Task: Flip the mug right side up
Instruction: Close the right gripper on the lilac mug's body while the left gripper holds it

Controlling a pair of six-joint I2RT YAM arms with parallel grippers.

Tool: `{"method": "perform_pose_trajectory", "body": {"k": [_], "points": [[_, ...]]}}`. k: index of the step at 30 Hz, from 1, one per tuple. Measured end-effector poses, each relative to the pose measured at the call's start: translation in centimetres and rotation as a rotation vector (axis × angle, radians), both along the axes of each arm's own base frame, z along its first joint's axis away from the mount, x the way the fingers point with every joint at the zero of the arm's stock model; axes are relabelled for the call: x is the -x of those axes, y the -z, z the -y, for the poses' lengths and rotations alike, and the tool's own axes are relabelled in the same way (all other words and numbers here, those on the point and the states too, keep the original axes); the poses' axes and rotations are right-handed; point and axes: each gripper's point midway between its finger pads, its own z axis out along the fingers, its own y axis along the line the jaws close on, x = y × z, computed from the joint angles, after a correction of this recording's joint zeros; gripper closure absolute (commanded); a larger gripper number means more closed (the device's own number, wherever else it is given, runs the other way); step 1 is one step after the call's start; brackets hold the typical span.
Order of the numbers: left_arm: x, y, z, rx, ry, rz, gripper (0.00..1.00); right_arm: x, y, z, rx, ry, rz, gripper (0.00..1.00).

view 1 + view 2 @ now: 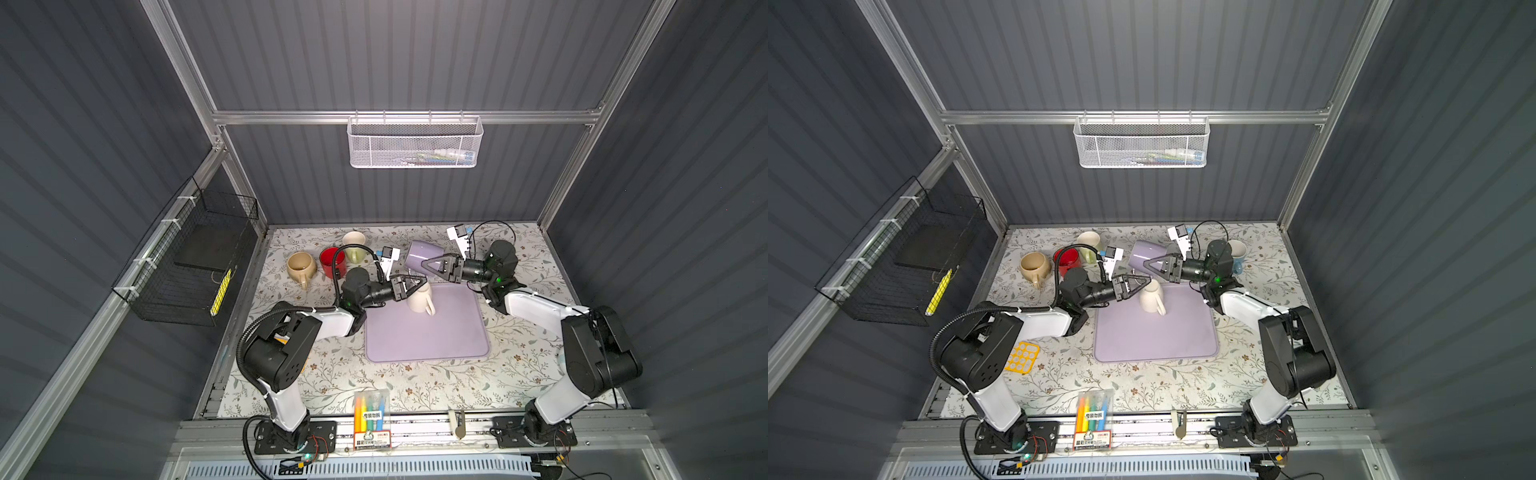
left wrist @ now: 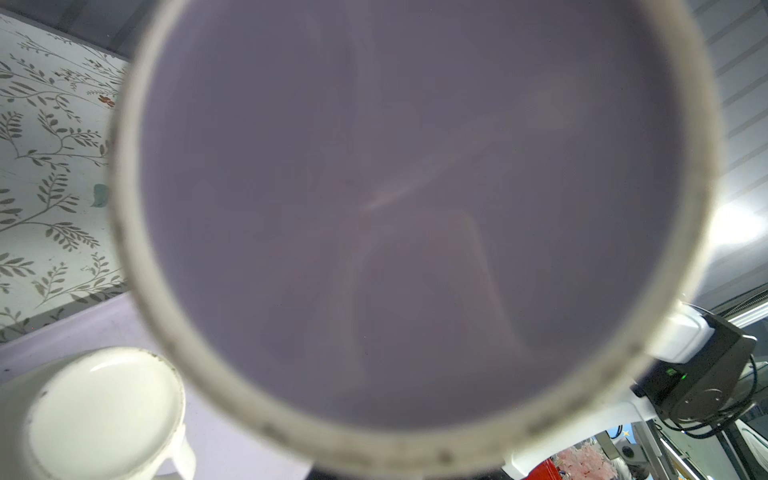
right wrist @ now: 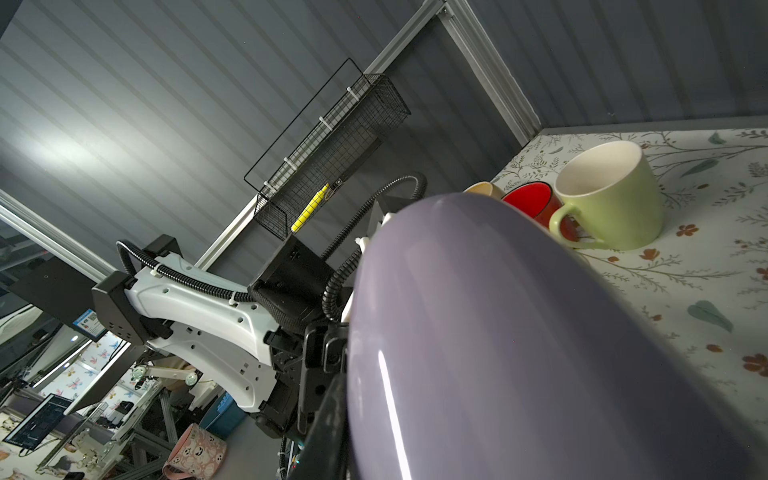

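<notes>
Axis is being treated as the deciding matter. The purple mug (image 1: 415, 253) is being held on its side in the air over the far edge of the lilac mat (image 1: 432, 332). Its base is being pointed at the left hand (image 1: 422, 284), and its mouth end is being gripped by the closed right hand (image 1: 426, 264), the nearer one. The left hand is nearly closed.
</notes>
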Motion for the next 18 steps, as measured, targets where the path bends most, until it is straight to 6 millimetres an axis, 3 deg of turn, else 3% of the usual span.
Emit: {"method": "perform_pose_trajectory", "body": {"k": [5, 18], "points": [[-0.2, 0.5, 0.2, -0.011, -0.019, 0.007, 0.54, -0.2, 0.7, -0.2, 0.005, 0.002, -0.058, 1.0], [-0.9, 1.6, 0.0, -0.063, -0.063, 0.01, 0.37, -0.6, 1.9, -0.2, 0.032, 0.026, -0.109, 1.0]]}}
